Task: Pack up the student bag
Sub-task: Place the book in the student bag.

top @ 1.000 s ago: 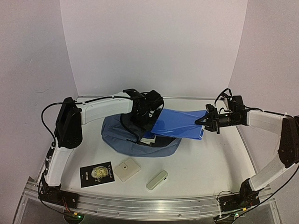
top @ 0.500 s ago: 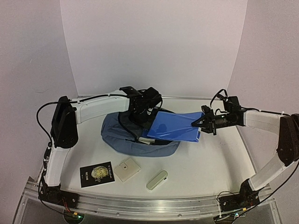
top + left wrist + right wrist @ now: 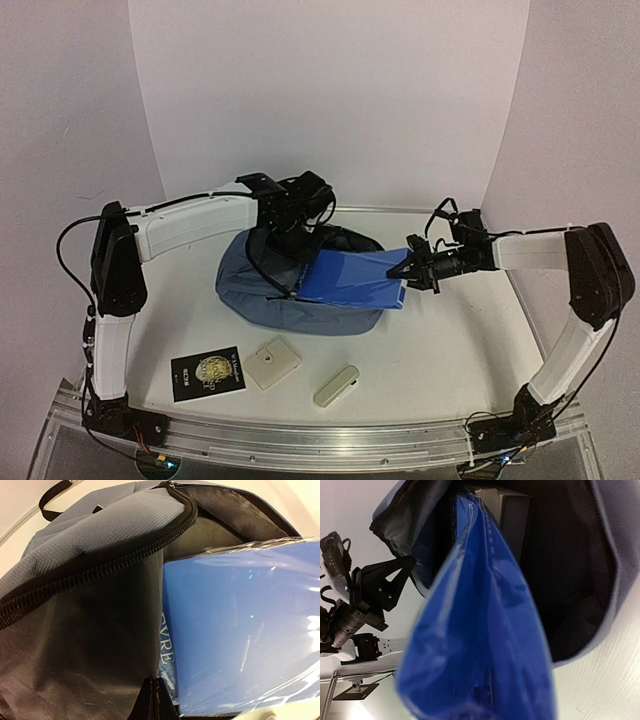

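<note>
1. We see the student bag [image 3: 255,292] lying on the white table [image 3: 450,340], left of centre, with its zipped mouth pulled open toward the right.
2. Our left gripper [image 3: 154,696] reaches over the bag from behind. Its fingertips are pressed together on the dark inner lining of the upper flap, pinching it and holding the mouth up.
3. In the left wrist view the flap's slate-blue outside and its black zipper line arch over the opening, and a black strap [image 3: 52,497] shows at the top of the bag.
4. Our right gripper [image 3: 406,268] comes in from the right and is clamped on the right-hand end of the blue notebook [image 3: 350,280].
5. The notebook sits at a tilt, its left end inside the bag's mouth under the raised flap and its right end outside, off the table.
6. The notebook wears a clear, glossy cover that catches the light in both wrist views.
7. Beside the notebook, inside the bag, we make out another printed cover [image 3: 168,661] with pale letters, mostly hidden.
8. On the table in front of the bag, well apart from it, lie a black booklet [image 3: 208,372], a cream square item [image 3: 273,363] and a pale oblong item [image 3: 336,385].
</note>
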Available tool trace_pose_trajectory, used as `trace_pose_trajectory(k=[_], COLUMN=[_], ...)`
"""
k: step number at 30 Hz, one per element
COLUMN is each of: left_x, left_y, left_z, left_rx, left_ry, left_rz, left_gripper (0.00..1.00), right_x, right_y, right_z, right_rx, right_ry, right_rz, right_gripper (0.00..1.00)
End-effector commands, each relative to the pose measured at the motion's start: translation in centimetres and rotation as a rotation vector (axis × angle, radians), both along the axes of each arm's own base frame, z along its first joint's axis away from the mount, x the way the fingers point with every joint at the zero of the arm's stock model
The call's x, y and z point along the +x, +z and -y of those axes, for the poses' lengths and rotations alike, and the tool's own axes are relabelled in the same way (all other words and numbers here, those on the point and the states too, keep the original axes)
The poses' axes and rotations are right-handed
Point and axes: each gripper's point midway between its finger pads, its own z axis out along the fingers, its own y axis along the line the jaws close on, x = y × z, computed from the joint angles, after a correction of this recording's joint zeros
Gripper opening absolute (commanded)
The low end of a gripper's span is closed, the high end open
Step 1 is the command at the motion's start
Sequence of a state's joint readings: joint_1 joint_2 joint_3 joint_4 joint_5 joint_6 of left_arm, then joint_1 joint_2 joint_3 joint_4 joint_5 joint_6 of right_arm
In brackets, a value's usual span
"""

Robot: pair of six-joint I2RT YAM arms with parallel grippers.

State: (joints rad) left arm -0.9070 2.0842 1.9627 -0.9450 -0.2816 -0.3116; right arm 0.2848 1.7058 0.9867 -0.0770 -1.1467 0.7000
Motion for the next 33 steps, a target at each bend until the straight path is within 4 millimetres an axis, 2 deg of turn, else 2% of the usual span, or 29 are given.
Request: trace_pose_trajectory(k=[1, 5, 8, 11, 15, 16, 17, 20, 22, 25, 28, 31, 33], left_x=[0.0, -0.1, -0.1, -0.1, 0.0, 0.0, 0.1, 0.1, 0.1, 0.2, 0.2, 0.3, 0.3], left_y=[4.7, 4.5, 4.3, 4.4, 4.5, 4.5, 4.4, 4.5, 4.4, 4.5, 4.5, 4.2, 4.2], left_z=[1.2, 1.2, 1.4, 1.4, 1.2, 1.2, 1.1, 0.9, 0.8, 0.8, 0.8, 0.9, 0.9], left_rx=[-0.138, -0.14, -0.142, -0.146, -0.153, -0.154, -0.154, -0.162, -0.169, -0.178, -0.178, -0.176, -0.177], left_ry=[-0.029, -0.034, -0.036, -0.034, -0.027, -0.026, -0.024, -0.018, -0.015, -0.016, -0.019, -0.022, -0.022], left_rz=[0.071, 0.068, 0.063, 0.063, 0.061, 0.059, 0.057, 0.055, 0.051, 0.051, 0.05, 0.044, 0.043], left_gripper=[0.0, 0.0, 0.0, 0.0, 0.0, 0.0, 0.0, 0.0, 0.0, 0.0, 0.0, 0.0, 0.0], right_x=[3.8, 6.3, 7.6, 7.9, 7.8, 8.1, 8.3, 8.4, 8.3, 7.7, 7.1, 6.2, 5.9], right_y=[3.1, 2.8, 2.1, 1.0, 0.5, 0.7, 0.8, 1.4, 1.3, 0.6, 0.3, -0.4, -0.8], right_z=[-2.5, -3.8, -5.5, -8.4, -11.7, -12.0, -12.2, -11.4, -10.1, -8.4, -6.8, -5.6, -5.1], right_rx=[0.059, 0.072, 0.09, 0.118, 0.136, 0.138, 0.14, 0.134, 0.098, 0.005, -0.08, -0.186, -0.231], right_ry=[-0.021, -0.069, -0.1, -0.087, -0.049, -0.05, -0.052, -0.066, -0.091, -0.096, -0.107, -0.083, -0.066], right_rz=[0.121, 0.133, 0.116, 0.078, 0.075, 0.08, 0.081, 0.09, 0.084, 0.096, 0.106, 0.119, 0.13], right_gripper=[0.0, 0.0, 0.0, 0.0, 0.0, 0.02, 0.1, 0.41, 0.53, 0.59, 0.72, 0.74, 0.71])
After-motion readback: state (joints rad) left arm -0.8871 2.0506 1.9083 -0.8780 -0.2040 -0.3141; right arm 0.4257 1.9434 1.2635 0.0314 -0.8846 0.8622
